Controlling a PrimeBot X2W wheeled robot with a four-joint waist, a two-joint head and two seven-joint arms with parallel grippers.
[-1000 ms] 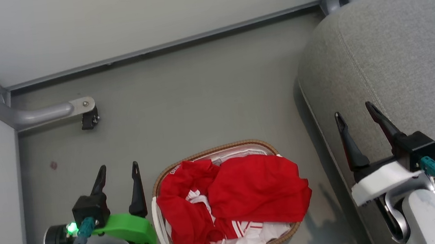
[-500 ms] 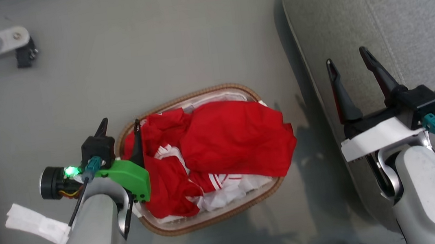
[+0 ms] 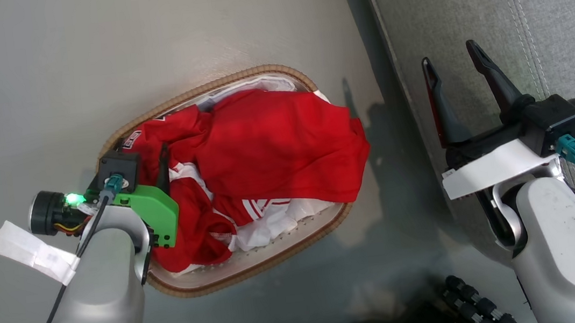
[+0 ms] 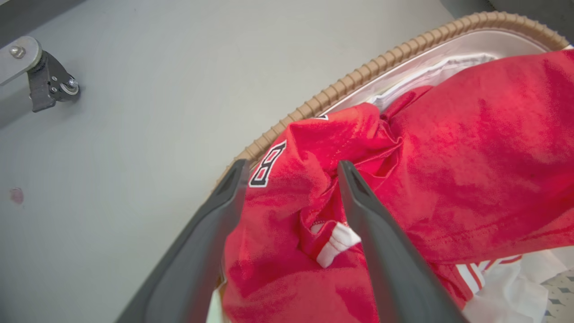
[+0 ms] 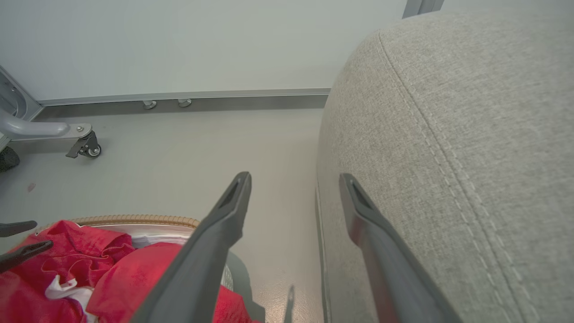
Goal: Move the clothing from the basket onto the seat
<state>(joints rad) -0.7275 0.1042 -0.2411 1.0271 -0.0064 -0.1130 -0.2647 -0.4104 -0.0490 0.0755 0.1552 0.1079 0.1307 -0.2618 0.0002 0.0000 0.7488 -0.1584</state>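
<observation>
The seat (image 3: 470, 5) fills the right side of the head view, its edge running up and down that view. The basket (image 3: 214, 85) stands on the floor (image 3: 29, 77) near its left, with a strip of floor between them. The basket's long axis runs from lower left to upper right in the head view.

The clothing (image 3: 274, 141) is all in the basket, heaped, with one red fold draping over the rim on the side toward the seat.

The left gripper (image 4: 292, 168) is the nearer one. It hangs over the end of the heap farthest from the seat, jaws spread wide and holding nothing. In the left wrist view a ridge of red cloth lies between them, and the woven rim is just beside the outer finger. I cannot tell whether the tips touch the cloth.

The right gripper (image 3: 448, 55) hovers at the seat's edge, jaws wide and empty, well apart from the heap.
</observation>
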